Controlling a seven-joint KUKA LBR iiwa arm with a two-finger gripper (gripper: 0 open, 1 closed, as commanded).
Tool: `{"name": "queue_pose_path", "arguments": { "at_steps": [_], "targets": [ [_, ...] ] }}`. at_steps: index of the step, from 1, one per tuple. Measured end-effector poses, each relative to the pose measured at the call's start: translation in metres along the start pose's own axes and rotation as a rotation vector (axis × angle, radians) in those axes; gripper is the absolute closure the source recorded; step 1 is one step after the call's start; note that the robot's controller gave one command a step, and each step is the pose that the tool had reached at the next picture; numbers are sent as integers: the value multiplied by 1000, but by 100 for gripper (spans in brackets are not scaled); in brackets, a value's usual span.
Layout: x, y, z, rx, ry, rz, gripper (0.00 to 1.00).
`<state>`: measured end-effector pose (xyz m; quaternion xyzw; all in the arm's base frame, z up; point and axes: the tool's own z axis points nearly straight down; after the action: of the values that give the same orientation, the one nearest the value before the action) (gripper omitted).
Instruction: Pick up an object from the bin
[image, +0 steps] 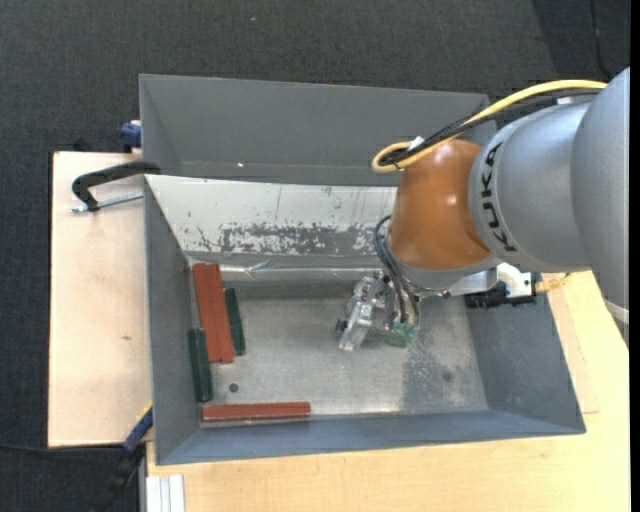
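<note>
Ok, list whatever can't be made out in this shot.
1. Camera view: the right rear floor of the bin is hidden under the arm's orange cover.
2. Green bit beside the tool: partly under the wrist and too small to identify.
3. Dark speck by the lower-left green bar: too small to name.

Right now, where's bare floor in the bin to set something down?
Bare floor: mid-bin between the green bars and the gripper, and the lower right corner. Crowded: the left side and lower edge, where the red bars lie.
</note>
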<state>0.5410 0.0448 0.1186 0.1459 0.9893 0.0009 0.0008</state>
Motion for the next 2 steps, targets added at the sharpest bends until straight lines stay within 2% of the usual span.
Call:
{"name": "queue_pose_path", "arguments": {
  "at_steps": [2],
  "targets": [
    [-1,1,-30,-1,-3,-1,100]
  ]
}}
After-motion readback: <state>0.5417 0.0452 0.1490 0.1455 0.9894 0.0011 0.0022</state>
